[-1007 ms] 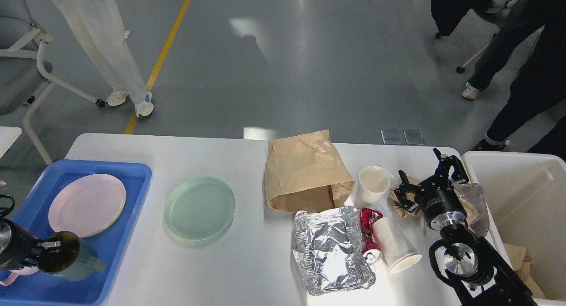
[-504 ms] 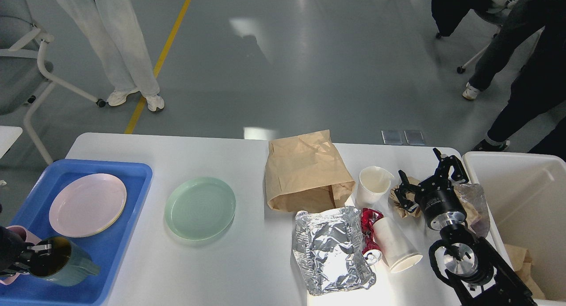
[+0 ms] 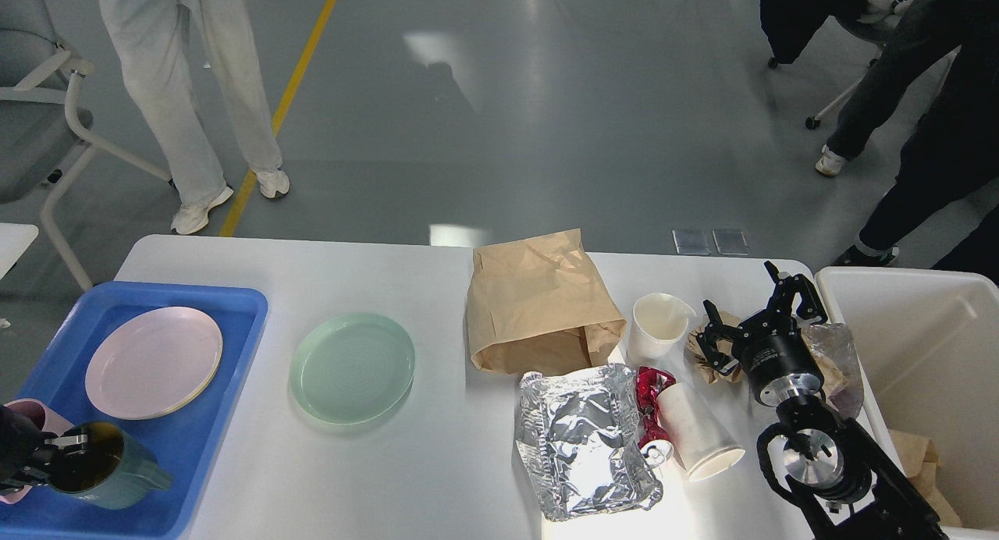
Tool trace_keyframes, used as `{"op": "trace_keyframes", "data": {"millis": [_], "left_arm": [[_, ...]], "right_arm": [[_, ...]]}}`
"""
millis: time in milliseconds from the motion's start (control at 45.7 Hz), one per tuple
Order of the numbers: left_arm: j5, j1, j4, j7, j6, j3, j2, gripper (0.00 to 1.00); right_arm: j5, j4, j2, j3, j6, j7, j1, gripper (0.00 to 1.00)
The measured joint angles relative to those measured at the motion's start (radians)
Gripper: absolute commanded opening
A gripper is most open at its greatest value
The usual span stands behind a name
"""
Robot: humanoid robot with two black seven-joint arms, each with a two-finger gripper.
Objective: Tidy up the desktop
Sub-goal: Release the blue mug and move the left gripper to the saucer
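The white desktop [image 3: 351, 271] carries a green plate [image 3: 353, 367], a brown paper bag [image 3: 538, 306], an upright paper cup [image 3: 658, 325], a paper cup lying on its side [image 3: 697, 431], crumpled foil [image 3: 581, 438] and a crushed red can [image 3: 652, 388]. My left gripper [image 3: 58, 450] is at the bottom left, opening at the rim of a teal mug [image 3: 109, 470] in the blue tray [image 3: 234, 306]. My right gripper [image 3: 749, 302] is open and empty. It is over crumpled brown paper [image 3: 702, 360] and a clear plastic bag [image 3: 837, 353].
A pink plate [image 3: 154, 360] and a pink cup [image 3: 27, 411] are in the blue tray. A white bin [image 3: 921, 345] stands past the table's right end with brown paper inside. People and a chair stand on the floor beyond the table.
My left gripper has moved the teal mug left and a little nearer within the blue tray. The right arm has not moved. A person behind the table has walked.
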Motion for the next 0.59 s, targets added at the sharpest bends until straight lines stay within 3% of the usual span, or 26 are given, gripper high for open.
{"op": "trace_keyframes", "data": {"millis": [153, 591], "left_arm": [[-0.010, 0.010, 0.017, 0.003, 0.037, 0.000, -0.004, 0.91], [-0.017, 0.006, 0.011, 0.003, 0.028, 0.016, 0.003, 0.92]], "right_arm": [[0.000, 0.000, 0.000, 0.000, 0.000, 0.000, 0.000, 1.00], [0.000, 0.000, 0.000, 0.000, 0.000, 0.000, 0.000, 1.00]]}}
